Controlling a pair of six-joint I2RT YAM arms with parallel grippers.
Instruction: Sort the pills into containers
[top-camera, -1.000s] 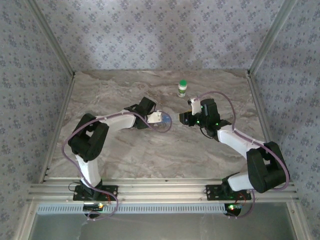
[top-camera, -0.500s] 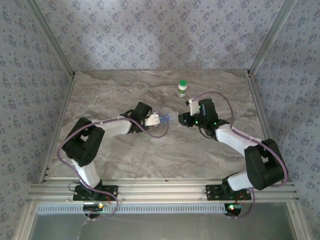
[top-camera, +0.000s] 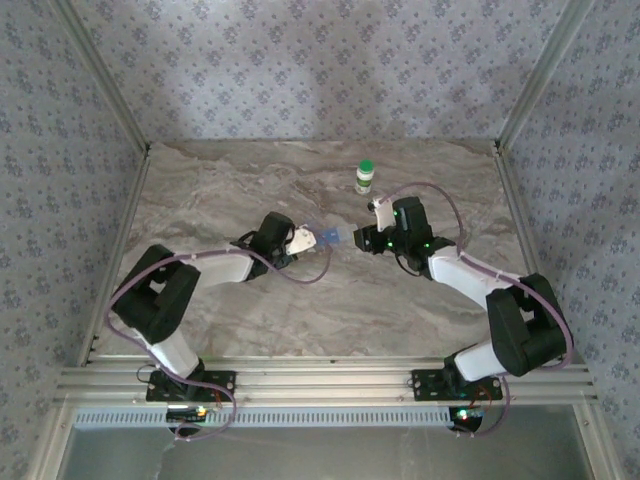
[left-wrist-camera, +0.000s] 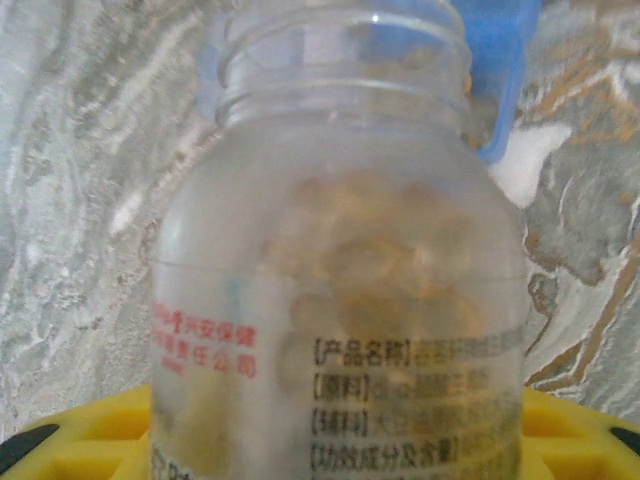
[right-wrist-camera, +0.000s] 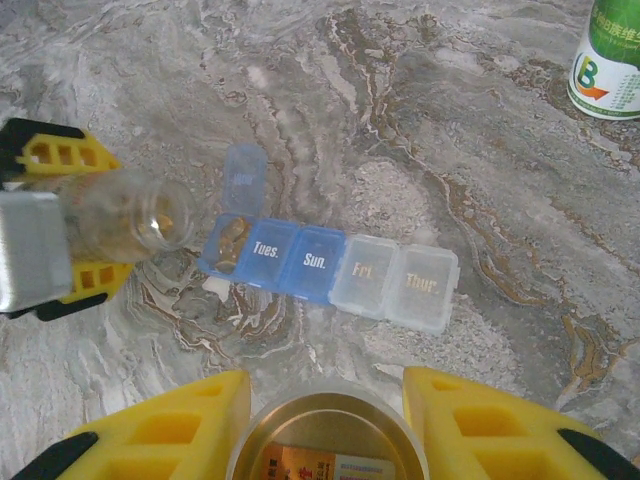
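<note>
The containers are one flat pill box (right-wrist-camera: 330, 265) (top-camera: 332, 237), blue at its left and clear at its right. Its leftmost lid (right-wrist-camera: 243, 175) stands up and brown pills (right-wrist-camera: 232, 245) lie in that compartment. My left gripper (left-wrist-camera: 340, 445) (right-wrist-camera: 75, 220) (top-camera: 296, 241) is shut on an uncapped clear bottle (left-wrist-camera: 340, 270) (right-wrist-camera: 135, 215) with brown pills inside. The bottle is tipped on its side, its mouth close to the open compartment. My right gripper (right-wrist-camera: 325, 425) (top-camera: 368, 240) hovers on the box's other side, shut on a round cap (right-wrist-camera: 325, 440) with a golden inside.
A white bottle with a green cap (top-camera: 366, 177) (right-wrist-camera: 612, 55) stands upright behind the pill box, toward the back of the marble table (top-camera: 220, 190). Patterned walls and metal posts close in the table's left, right and far sides.
The left arm has shifted slightly left, and the bottle now lies tipped at the pill box's left end. The right gripper has edged slightly left.
</note>
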